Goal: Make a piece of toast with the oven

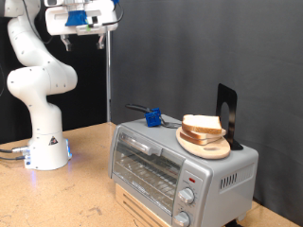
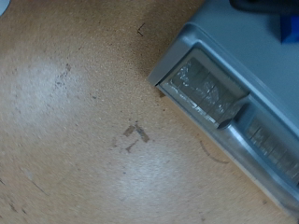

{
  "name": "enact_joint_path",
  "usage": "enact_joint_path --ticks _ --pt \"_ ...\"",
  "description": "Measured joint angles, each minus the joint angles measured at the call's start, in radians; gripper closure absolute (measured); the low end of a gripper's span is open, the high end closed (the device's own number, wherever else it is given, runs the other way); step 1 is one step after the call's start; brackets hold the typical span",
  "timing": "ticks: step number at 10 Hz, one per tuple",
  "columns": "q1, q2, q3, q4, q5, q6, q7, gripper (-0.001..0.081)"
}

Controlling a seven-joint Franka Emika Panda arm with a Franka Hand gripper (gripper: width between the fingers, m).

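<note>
The silver-grey toaster oven (image 1: 180,168) stands on the table at the exterior view's lower right, its glass door shut. A stack of pale slices of toast (image 1: 202,125) with tan crusts lies on a round wooden plate (image 1: 205,147) on top of the oven. My gripper (image 1: 83,36) hangs high above the table at the exterior view's top left, far from the oven, with nothing between its fingers. The wrist view looks down on the table and a corner of the oven (image 2: 234,103); the fingers do not show there.
A blue object (image 1: 151,117) and a black upright stand (image 1: 226,113) also sit on top of the oven. The robot base (image 1: 45,149) stands on the wooden table (image 1: 85,194) at the exterior view's left. A thin vertical pole (image 1: 107,76) rises behind.
</note>
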Motion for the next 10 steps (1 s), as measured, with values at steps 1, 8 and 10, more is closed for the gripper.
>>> enact_joint_path --ticks 1,8,10 --pt "0.02 -0.015 -0.012 -0.004 -0.008 0.015 -0.11 0.0124" --pt "0.145 -0.012 -0.156 -0.043 -0.004 0.249 -0.685 0.0124" --pt "0.175 0.039 -0.188 -0.061 -0.027 0.432 -0.831 0.0124"
